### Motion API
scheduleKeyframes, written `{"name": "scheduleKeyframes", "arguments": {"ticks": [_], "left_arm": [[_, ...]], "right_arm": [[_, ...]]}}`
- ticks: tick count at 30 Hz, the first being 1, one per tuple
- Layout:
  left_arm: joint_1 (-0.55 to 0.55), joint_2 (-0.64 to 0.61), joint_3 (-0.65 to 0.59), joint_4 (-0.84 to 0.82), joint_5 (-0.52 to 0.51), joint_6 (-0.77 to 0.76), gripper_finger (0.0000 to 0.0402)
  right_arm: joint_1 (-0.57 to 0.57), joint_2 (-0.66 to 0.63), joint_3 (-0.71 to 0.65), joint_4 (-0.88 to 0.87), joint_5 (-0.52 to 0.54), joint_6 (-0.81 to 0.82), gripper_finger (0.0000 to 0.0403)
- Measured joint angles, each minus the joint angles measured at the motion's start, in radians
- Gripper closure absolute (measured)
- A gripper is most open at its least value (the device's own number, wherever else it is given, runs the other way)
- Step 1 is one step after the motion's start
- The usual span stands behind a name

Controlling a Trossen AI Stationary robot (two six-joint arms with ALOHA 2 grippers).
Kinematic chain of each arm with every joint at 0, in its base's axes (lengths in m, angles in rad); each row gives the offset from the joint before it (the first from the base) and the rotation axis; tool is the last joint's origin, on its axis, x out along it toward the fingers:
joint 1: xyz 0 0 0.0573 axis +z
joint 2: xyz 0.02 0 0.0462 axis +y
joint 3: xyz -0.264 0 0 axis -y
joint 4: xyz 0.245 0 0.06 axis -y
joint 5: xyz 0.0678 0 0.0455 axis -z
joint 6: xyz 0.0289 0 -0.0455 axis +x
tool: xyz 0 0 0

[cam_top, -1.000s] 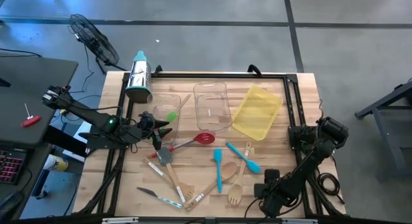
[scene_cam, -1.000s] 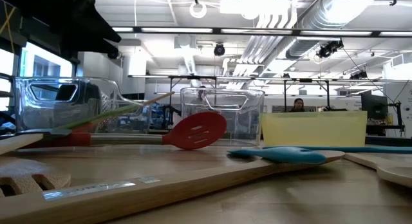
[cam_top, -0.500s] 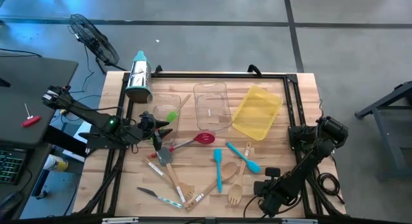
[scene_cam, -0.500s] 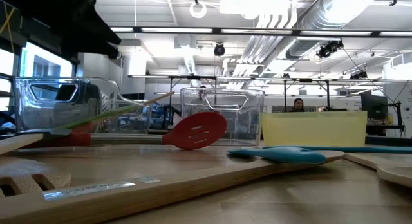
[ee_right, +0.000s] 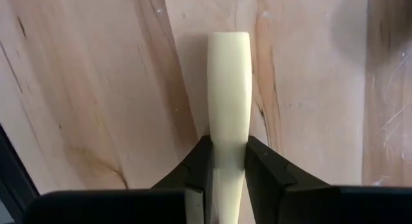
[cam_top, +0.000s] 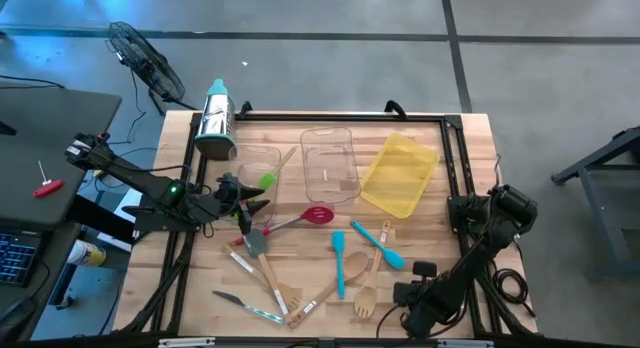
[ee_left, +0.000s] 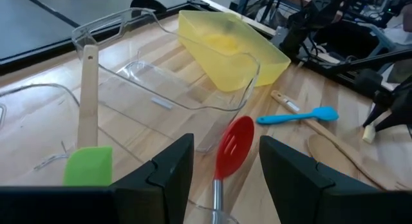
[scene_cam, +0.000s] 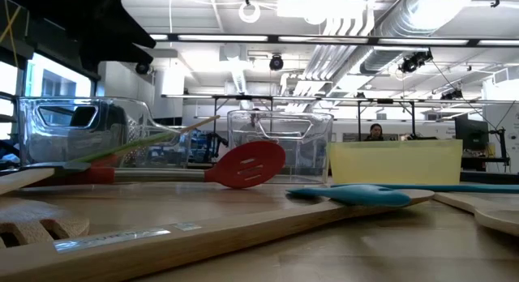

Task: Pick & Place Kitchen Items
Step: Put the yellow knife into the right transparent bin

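Matt grainy wooden table [cam_top: 460, 158], clear glossy plastic bin [cam_top: 330, 163], smooth pale wooden handle [ee_right: 228, 89]

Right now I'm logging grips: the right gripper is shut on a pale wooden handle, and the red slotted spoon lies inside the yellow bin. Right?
Not quite. The red slotted spoon lies on the table beside the clear bin, not inside the yellow bin, as the high view shows. The right gripper is indeed shut on the pale wooden handle.

pale handle [ee_right: 228, 102] lower end behind gripper

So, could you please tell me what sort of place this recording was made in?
Most likely a robotics lab or open workshop. The low view shows exposed ducts and strip lights overhead, with a person at workstations behind. In the high view, a wooden table stands on bare concrete with a floor fan beside it.
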Motion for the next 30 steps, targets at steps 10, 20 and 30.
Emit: {"name": "scheduleKeyframes", "arguments": {"ticks": [10, 20, 30], "left_arm": [[0.0, 0.0, 0.0, 0.0, 0.0, 0.003, 0.0226], [0.0, 0.0, 0.0, 0.0, 0.0, 0.003, 0.0226], [0.0, 0.048, 0.001, 0.264, 0.116, 0.298, 0.0226]], "right_arm": [[-0.001, 0.005, 0.06, -0.05, 0.045, 0.007, 0.0349], [0.0, 0.003, 0.19, -0.247, 0.1, 0.014, 0.0349], [0.001, 0.0, 0.402, -0.404, 0.393, 0.012, 0.0349]]}}
